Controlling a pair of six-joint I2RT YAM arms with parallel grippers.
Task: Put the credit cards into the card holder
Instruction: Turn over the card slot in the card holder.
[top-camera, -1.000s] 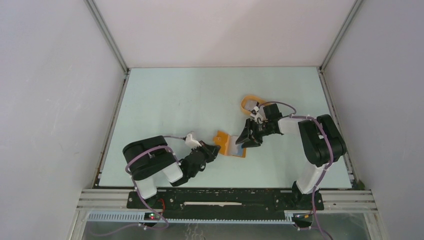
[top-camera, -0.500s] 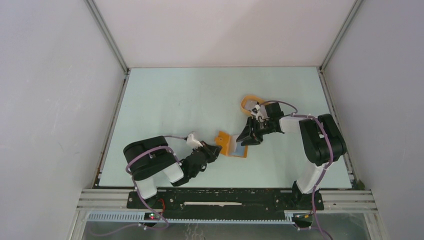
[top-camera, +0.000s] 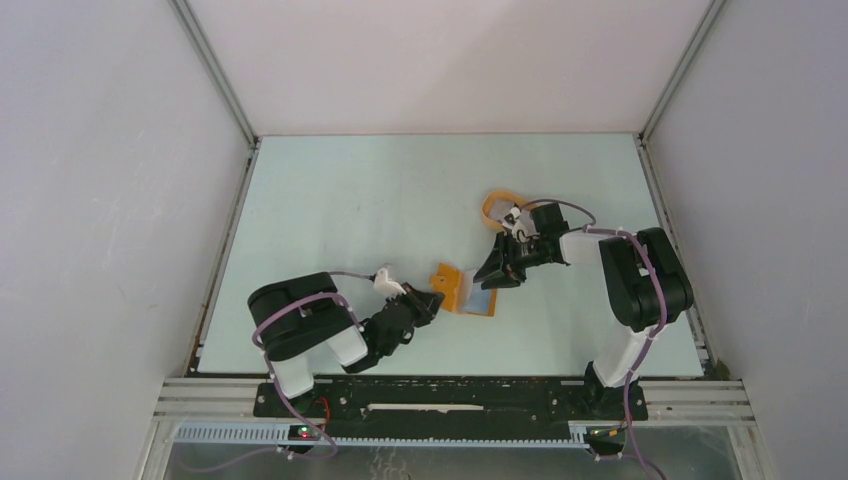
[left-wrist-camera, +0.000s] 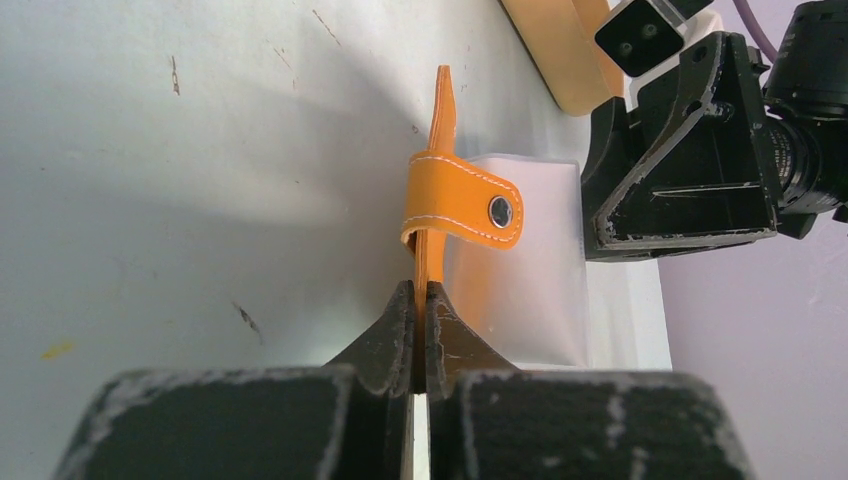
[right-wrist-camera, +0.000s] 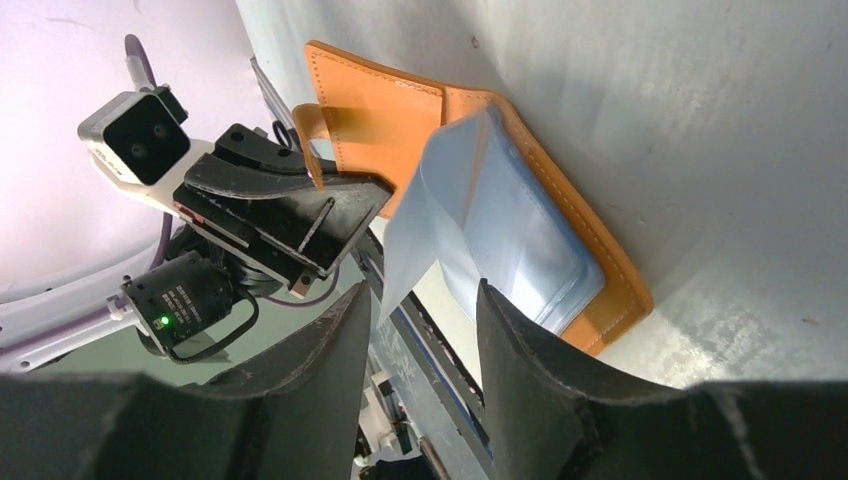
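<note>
The orange-brown card holder (top-camera: 468, 294) lies open on the table, its near flap standing upright. My left gripper (top-camera: 430, 298) is shut on that flap's edge (left-wrist-camera: 421, 290), and the closing tab with its snap button (left-wrist-camera: 470, 205) curls over just beyond the jaws. A pale bluish plastic sleeve (right-wrist-camera: 450, 205) leans up out of the holder; the same sleeve looks white (left-wrist-camera: 515, 265) in the left wrist view. My right gripper (right-wrist-camera: 420, 300) hovers over the holder's far side (top-camera: 492, 276), jaws apart, with the sleeve's corner between the fingers, touching neither that I can see.
An oval orange rimmed tray (top-camera: 500, 207) sits just behind the right gripper, its rim (left-wrist-camera: 555, 50) also showing in the left wrist view. Pale green table (top-camera: 380, 200) spreads to the left and back, bounded by white walls.
My right gripper has drawn slightly back from the card holder and its jaws have narrowed a little. The left gripper and the flap have not moved.
</note>
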